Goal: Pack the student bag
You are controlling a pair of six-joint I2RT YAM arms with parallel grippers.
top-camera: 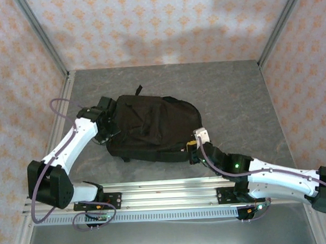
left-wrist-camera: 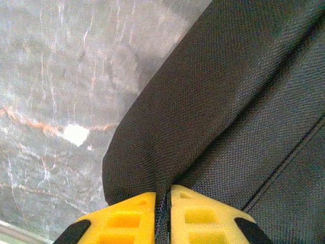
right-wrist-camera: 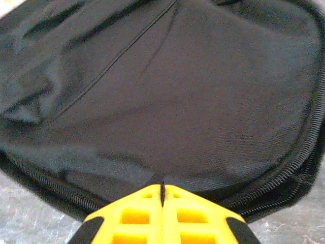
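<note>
A fold of black fabric is pinched between the closed fingers of the left gripper [left-wrist-camera: 163,197], at the nine o'clock edge of the student bag [top-camera: 152,125]. The right gripper [right-wrist-camera: 162,189] is fully closed at the bag's five o'clock zipped rim. The bag is laid flat on the table [top-camera: 237,91].

Table: I see a grey marbled tabletop [top-camera: 232,97].
On it: one large soft black fabric backpack [top-camera: 152,128], lying flat near the middle.
</note>
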